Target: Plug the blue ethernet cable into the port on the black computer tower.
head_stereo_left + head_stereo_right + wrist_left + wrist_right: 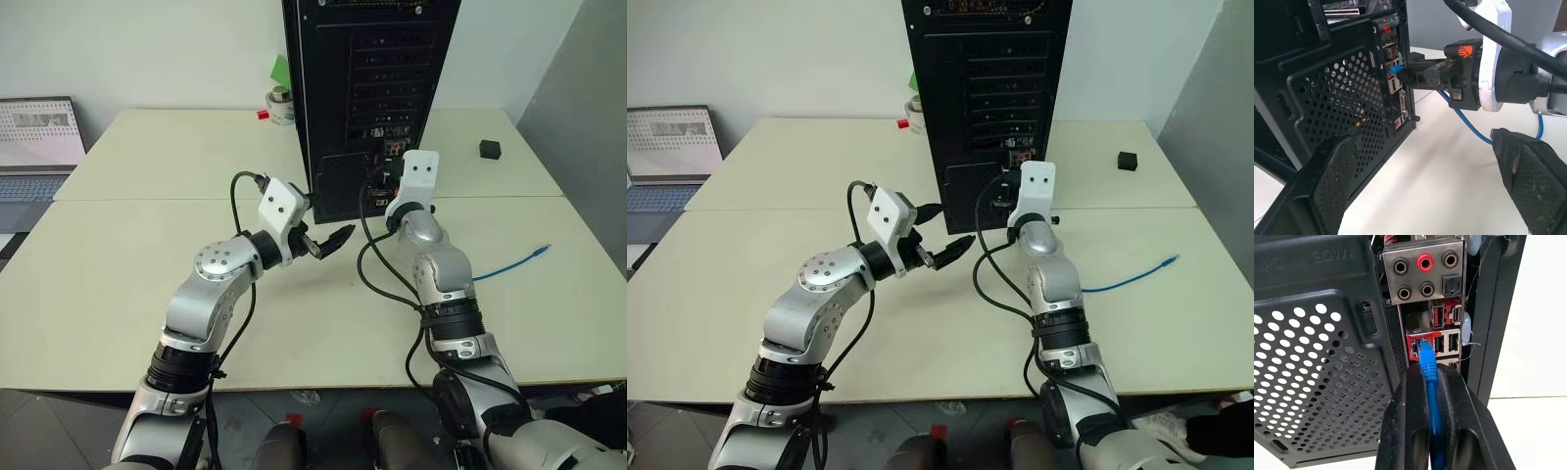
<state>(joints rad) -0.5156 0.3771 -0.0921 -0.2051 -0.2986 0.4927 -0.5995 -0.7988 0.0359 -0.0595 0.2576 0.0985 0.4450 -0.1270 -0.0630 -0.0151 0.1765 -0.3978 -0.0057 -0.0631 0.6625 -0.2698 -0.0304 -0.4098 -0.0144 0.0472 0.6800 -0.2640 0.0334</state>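
Cream table [127, 255]: right gripper [1429, 377] pinches the blue ethernet cable [1427, 363], plug at twelve o'clock entering the black computer tower [1317, 347]; left gripper [328, 240] spread empty

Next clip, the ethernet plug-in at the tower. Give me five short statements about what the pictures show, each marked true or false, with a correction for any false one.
1. The right gripper is shut on the blue ethernet cable. True.
2. The cable's plug is at a port on the rear of the black computer tower. True.
3. The left gripper holds the cable too. False: it is open, holds nothing and sits beside the tower.
4. The small black cube sits on top of the tower. False: it rests on the table, to the tower's right.
5. The cable's far end lies on the table at the robot's right. True.
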